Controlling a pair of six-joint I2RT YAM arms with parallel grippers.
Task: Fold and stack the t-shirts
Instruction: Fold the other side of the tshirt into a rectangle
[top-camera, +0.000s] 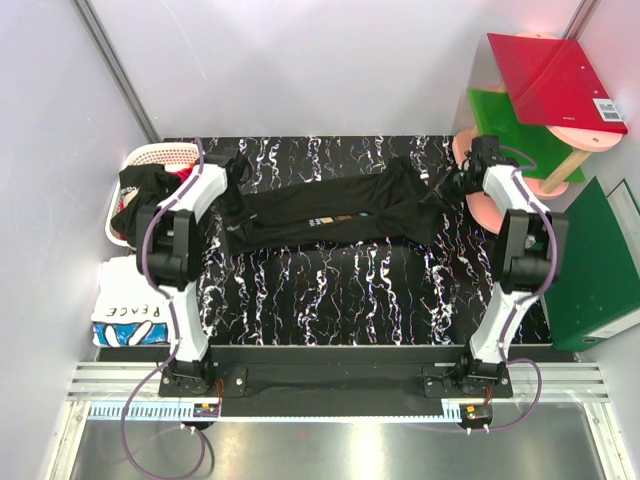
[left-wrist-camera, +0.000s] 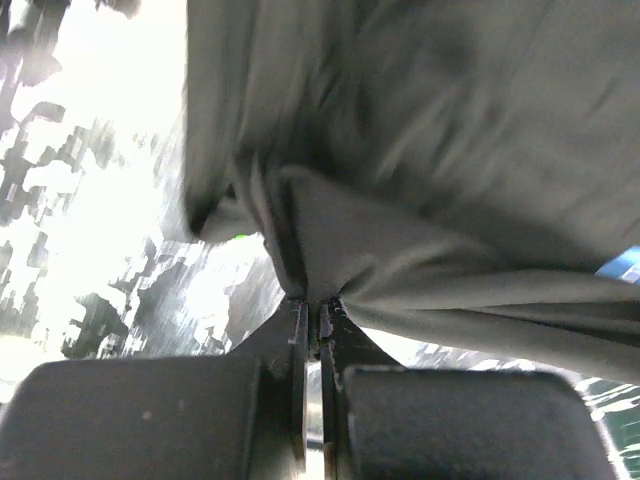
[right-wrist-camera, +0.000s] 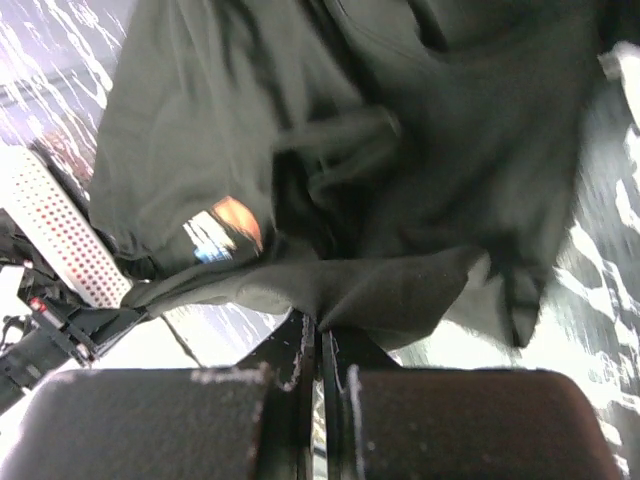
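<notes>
Black soft cloth fills the middle of the scene: one short-sleeved black t-shirt (top-camera: 330, 215) is pulled out long between two pincers over a black, white-veined marbled table (top-camera: 340, 290). The left pincer (top-camera: 237, 172) is clamped on one end of the shirt and the right pincer (top-camera: 462, 183) on the other. A second shirt, a folded white t-shirt (top-camera: 130, 315) lettered "PEACE", lies well out beyond the left pincer, on the table's front left corner. Nearer that pincer, one white slatted plastic basket (top-camera: 160, 153) holds a heap of black and red cloth (top-camera: 140, 195); how many shirts are in it cannot be told.

The wrist views show the grips best. The left pincer (left-wrist-camera: 312, 302) has its jaws pressed together on a gathered fold of the black t-shirt (left-wrist-camera: 420, 150). The right pincer (right-wrist-camera: 318, 325) pinches a hem of the same shirt (right-wrist-camera: 400, 150). The right wrist view shows clearly the small blue, white and orange chest print (right-wrist-camera: 222, 230), up and to the left of that pincer's tips.
</notes>
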